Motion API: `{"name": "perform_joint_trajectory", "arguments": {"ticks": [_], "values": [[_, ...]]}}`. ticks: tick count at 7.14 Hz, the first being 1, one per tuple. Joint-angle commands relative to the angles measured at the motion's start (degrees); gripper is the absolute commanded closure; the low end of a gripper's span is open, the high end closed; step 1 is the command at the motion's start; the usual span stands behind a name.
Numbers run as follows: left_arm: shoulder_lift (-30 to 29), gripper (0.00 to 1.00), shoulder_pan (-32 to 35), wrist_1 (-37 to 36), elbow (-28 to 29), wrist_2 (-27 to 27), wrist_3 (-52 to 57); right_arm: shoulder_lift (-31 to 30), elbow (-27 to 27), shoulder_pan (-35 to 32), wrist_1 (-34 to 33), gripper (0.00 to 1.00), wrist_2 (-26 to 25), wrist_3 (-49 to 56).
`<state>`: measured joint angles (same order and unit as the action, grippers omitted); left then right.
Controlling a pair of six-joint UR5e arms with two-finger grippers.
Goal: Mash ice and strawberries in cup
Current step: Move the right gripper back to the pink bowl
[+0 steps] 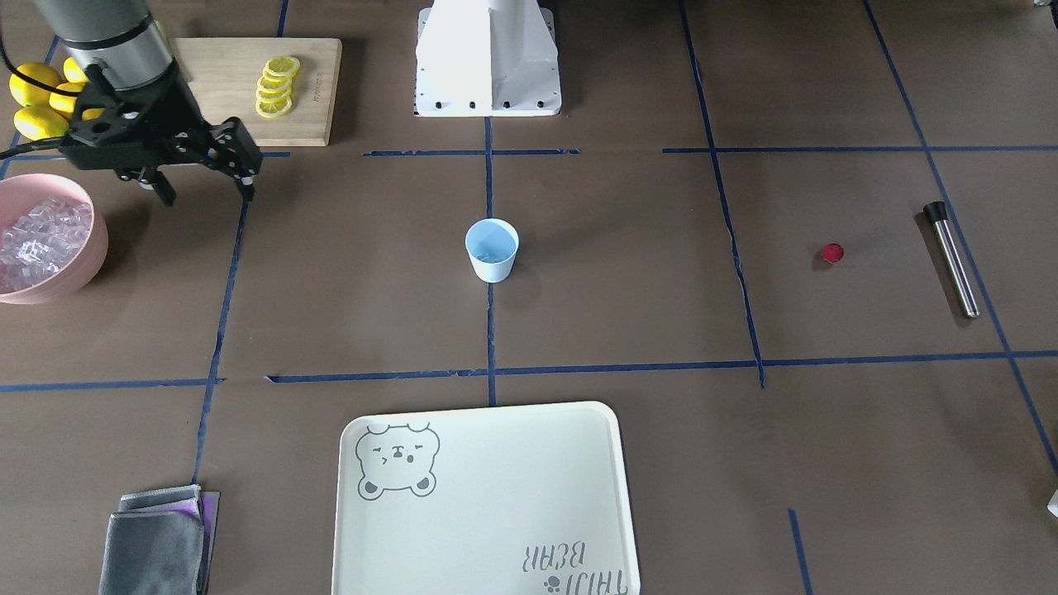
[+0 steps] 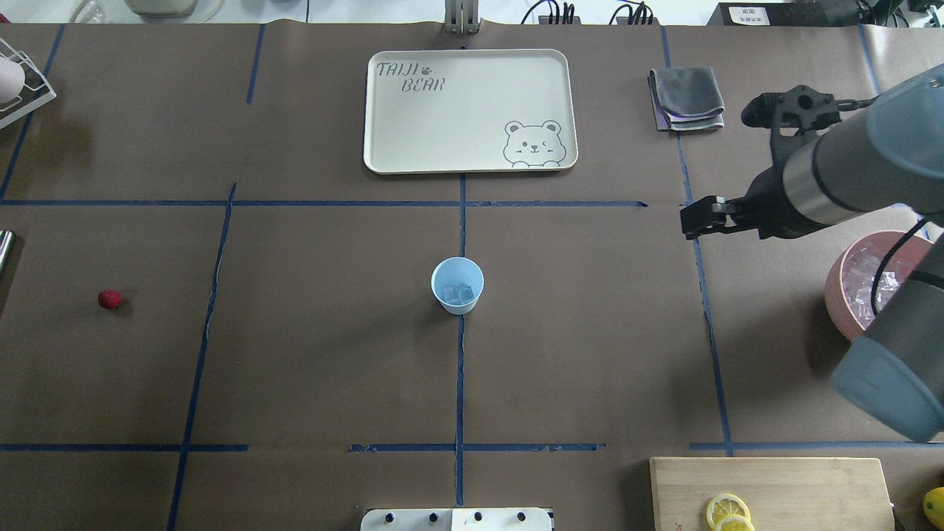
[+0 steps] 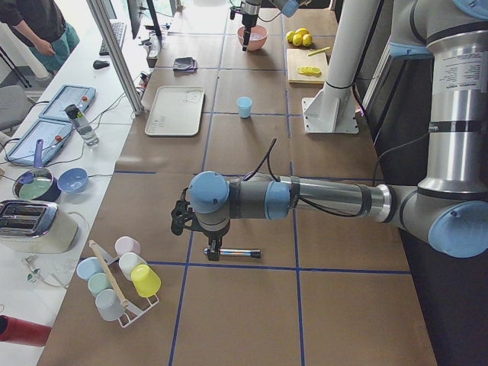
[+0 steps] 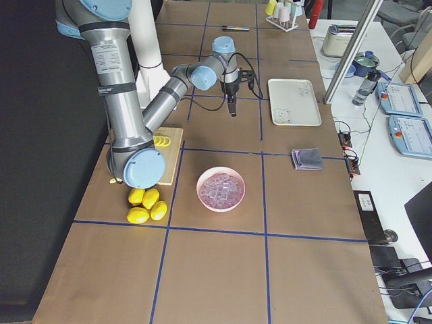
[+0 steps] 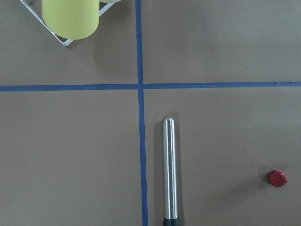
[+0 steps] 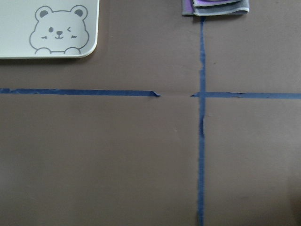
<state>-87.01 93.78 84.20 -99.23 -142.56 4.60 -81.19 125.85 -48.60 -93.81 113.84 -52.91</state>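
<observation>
Two clear ice cubes (image 2: pixel 459 294) sit in the bottom of the pale blue cup (image 2: pixel 457 285). The overhead view shows them plainly, while the front-facing view gives only a faint glint inside. The cup stands upright at the middle of the surface (image 2: pixel 332 354), on a blue tape line. Seen from overhead, the small red strawberry (image 2: pixel 110 299) lies well apart at the cup's nine o'clock, the cream tray (image 2: pixel 457 125) at twelve, and the pink bowl (image 2: pixel 833 291) heaped with the same cubes at three. The front-facing view shows the right hand (image 1: pixel 207 192) released, fingers spread with nothing between them, hovering beside the bowl. The left wrist view sets a steel rod (image 5: pixel 169 165) near the strawberry, at its nine o'clock. The left hand (image 3: pixel 213 248) appears only in the left side view, above that rod; it is released.
</observation>
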Motion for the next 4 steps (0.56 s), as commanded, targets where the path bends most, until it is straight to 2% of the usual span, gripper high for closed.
{"name": "perform_joint_trajectory", "arguments": {"ticks": [1, 2, 3, 4], "values": [[0.0, 0.00, 0.0, 0.0, -0.3, 0.0, -0.1, -14.0, -1.4, -7.3, 15.0, 0.01, 4.4, 9.4], [0.0, 0.00, 0.0, 0.0, -0.3, 0.0, -0.1, -17.0, -5.4, -11.7, 21.7, 0.01, 9.9, 12.3], [0.0, 0.00, 0.0, 0.0, -0.4, 0.0, -0.1, -18.0, -9.9, -15.6, 23.9, 0.01, 13.5, 17.9], [0.0, 0.00, 0.0, 0.0, -0.4, 0.0, -0.1, -18.3, -12.6, -16.9, 23.9, 0.01, 13.9, 21.8]]}}
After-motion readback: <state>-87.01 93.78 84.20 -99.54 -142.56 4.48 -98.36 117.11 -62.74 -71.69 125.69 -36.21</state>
